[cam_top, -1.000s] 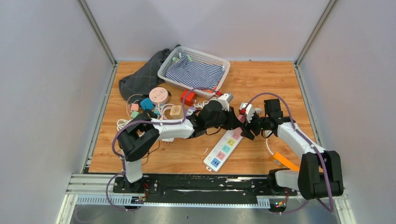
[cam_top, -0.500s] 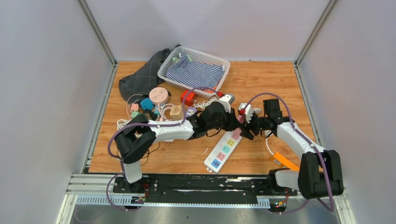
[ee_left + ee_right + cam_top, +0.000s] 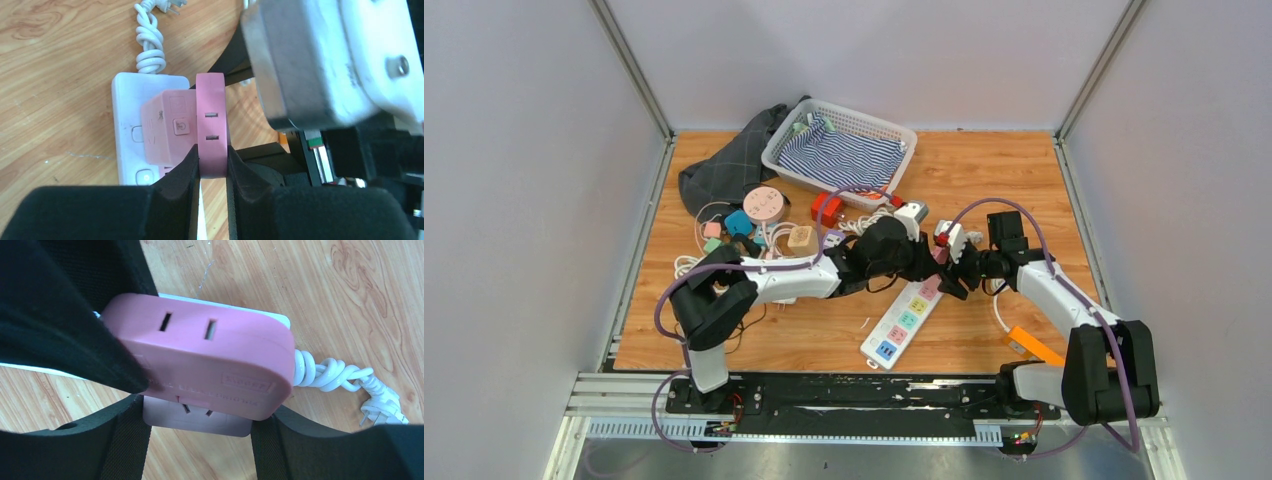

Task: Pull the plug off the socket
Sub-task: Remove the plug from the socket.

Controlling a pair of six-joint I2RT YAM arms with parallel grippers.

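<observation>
Starting at the near side, the long white plastic power strip (image 3: 894,325) lies slantwise on the wooden table (image 3: 984,170), its row of coloured outlets running away toward the middle, and both arms meet right at its far end. Over there the right gripper (image 3: 197,421) straddles the pale pink square socket block (image 3: 165,130) that sits on the strip. Its fingers (image 3: 131,432) press in on either side of the block, which looks like an anchor hold so the strip won't lift or skid. Coming in from the left, the left gripper (image 3: 212,160) is clamped tight on the dark pink flat plastic plug (image 3: 200,355), pinching its broad sides, the two slots on its face in plain sight. The plug is seated on the block, perhaps with a sliver of metal prong showing beneath it, though that's hard to call. One holds down, one pulls up, and that's my read of this pairing! Just past the strip's end its coiled white cable (image 3: 150,45) lies slack, out of the way. Farther back sit a loose heap of small adapters (image 3: 759,225), a white plastic basket (image 3: 789,140) and a dark grey cloth (image 3: 724,165), well apart from the action.
</observation>
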